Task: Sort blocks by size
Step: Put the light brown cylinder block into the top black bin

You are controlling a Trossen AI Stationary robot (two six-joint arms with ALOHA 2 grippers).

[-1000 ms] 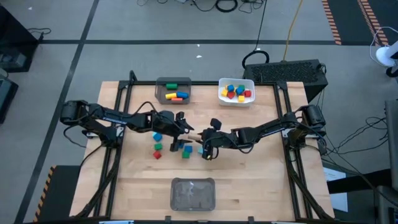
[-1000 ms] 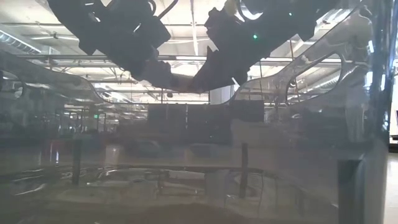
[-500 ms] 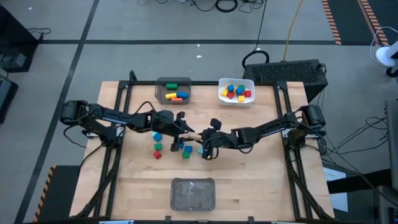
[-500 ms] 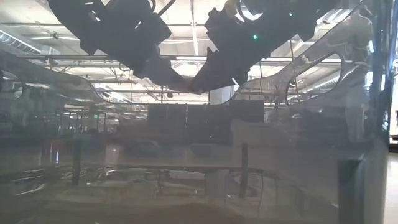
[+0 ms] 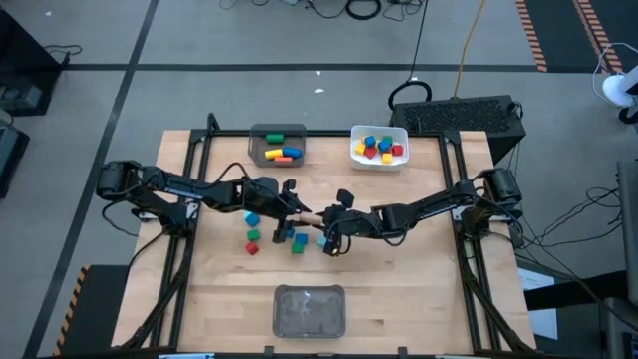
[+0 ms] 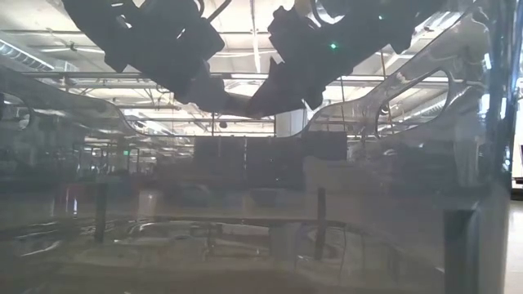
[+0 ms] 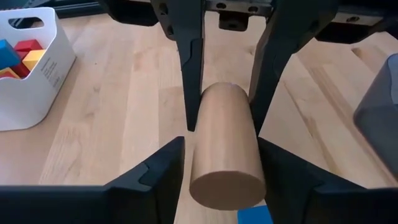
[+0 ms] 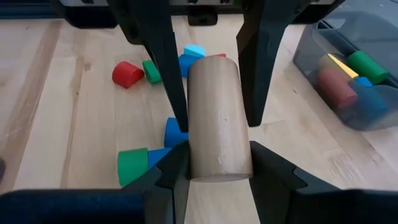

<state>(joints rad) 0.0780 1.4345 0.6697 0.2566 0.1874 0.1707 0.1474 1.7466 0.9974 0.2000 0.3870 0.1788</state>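
Observation:
A tan wooden cylinder (image 5: pixel 312 217) hangs above the table's middle between my two grippers. My left gripper (image 5: pixel 299 211) comes from the left and is closing on one end. My right gripper (image 5: pixel 327 225) comes from the right and is shut on the other end. Loose blue, green and red blocks (image 5: pixel 253 234) lie flat on the table below and to the left; they also show in the right wrist view (image 8: pixel 127 73). In the low view both grippers meet at the top (image 6: pixel 237 102). My left gripper is about to pinch the cylinder's round sides at its left end (image 7: pixel 227 174) between its two fingers. The fingers come slanting down from the table's left and lie along the cylinder. The cylinder is level and clear of the table. My right gripper pinches the cylinder's round sides at its right end (image 8: pixel 217 158) between its two fingers. The fingers come slanting down from the table's right and lie along the cylinder. Its fingertips (image 7: pixel 193 93) stand just short of my left gripper's.
A grey bin (image 5: pixel 278 131) with long pieces and a white bin (image 5: pixel 379 163) with small cubes stand at the far edge. A clear container (image 5: pixel 309 311) stands at the near edge, in front of the low camera. Bare wood lies at the right.

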